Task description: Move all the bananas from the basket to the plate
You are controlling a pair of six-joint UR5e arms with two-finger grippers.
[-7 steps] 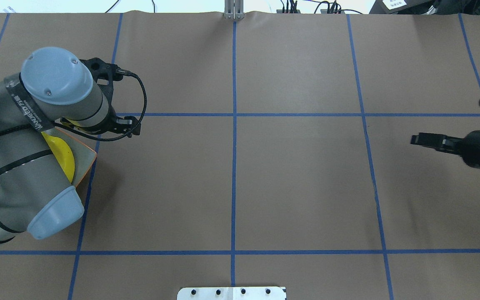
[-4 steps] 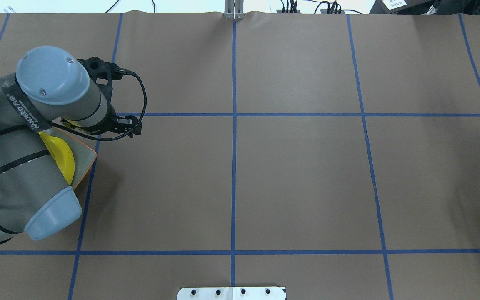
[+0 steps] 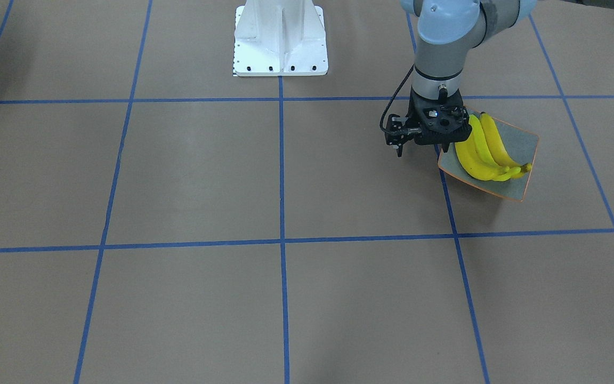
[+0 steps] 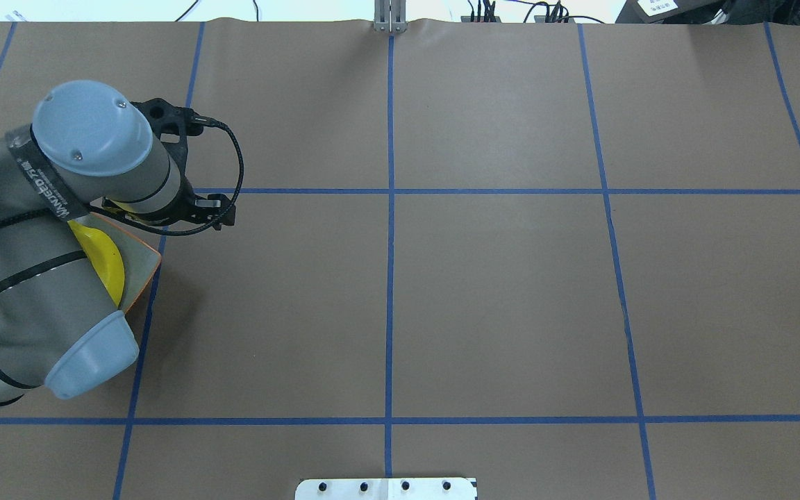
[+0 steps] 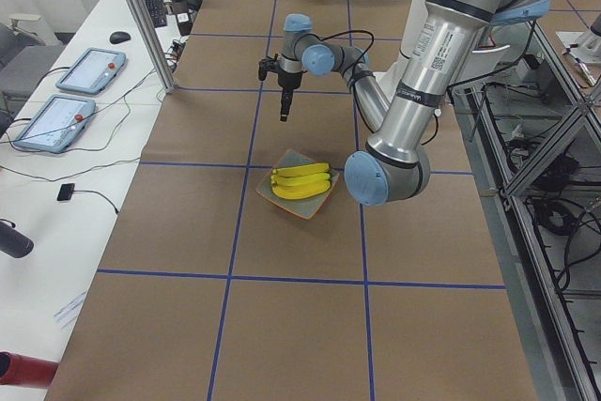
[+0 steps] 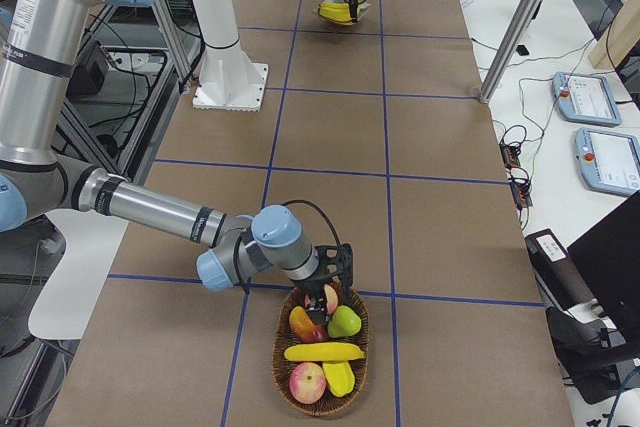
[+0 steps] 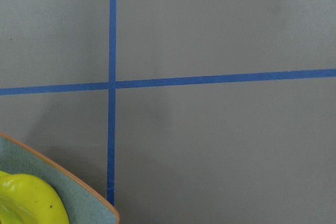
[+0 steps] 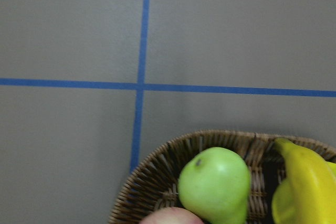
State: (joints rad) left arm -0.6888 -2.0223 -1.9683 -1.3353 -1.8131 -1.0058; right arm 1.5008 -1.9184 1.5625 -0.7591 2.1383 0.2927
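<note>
Three bananas [image 3: 480, 154] lie side by side on the grey-blue plate [image 3: 520, 141]; they also show in the overhead view [image 4: 105, 260] and the left wrist view [image 7: 26, 203]. My left gripper [image 3: 421, 151] hangs above the plate's edge, open and empty. A wicker basket [image 6: 277, 362] holds one banana [image 6: 322, 352], also seen in the right wrist view [image 8: 304, 182]. My right gripper [image 6: 330, 287] is over the basket's rim, just above the fruit. It is open.
The basket also holds a green pear [image 8: 215, 184] and apples [image 6: 308, 382]. The white robot base [image 3: 280, 40] stands at the table's robot side. An aluminium post [image 6: 510, 27] and tablets [image 6: 585, 97] stand on the operators' side.
My right gripper has moved out of the overhead view past its right edge. My left arm stayed over the plate.
</note>
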